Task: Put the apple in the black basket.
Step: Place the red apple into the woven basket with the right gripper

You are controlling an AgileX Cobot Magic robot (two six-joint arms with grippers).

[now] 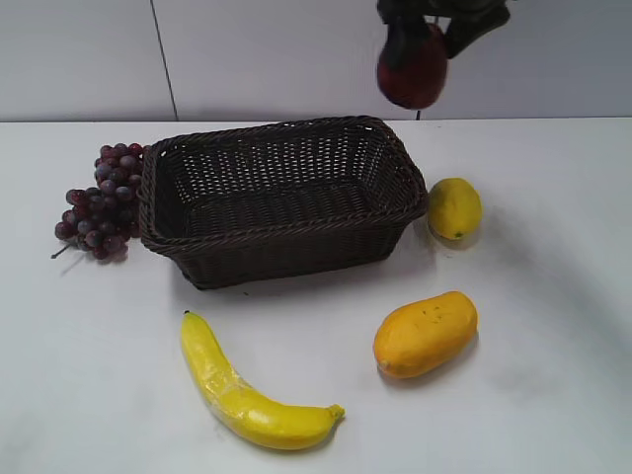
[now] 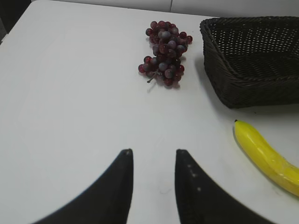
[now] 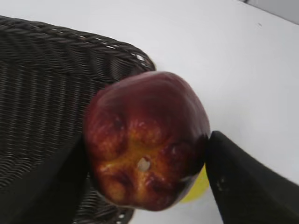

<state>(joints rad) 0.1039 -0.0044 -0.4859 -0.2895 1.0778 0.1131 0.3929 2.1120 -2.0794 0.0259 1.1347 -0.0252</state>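
The apple [image 1: 412, 67] is hanging pinched in the right tool [image 1: 427, 44], high above the worktop [image 1: 553, 395], with the black basket [image 1: 281, 197] lying toward 7 o'clock; left tool [image 2: 153, 186] is sitting spread, idle.

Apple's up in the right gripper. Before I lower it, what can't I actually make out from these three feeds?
- Right gripper: exterior view cuts it off at the top edge; only its fingertips show.
- Lemon: in the right wrist view, the apple hides nearly all of it.
- Black basket floor: apple and fingers cover its near part there.
- Banana: the left wrist view's right edge cuts off its end.
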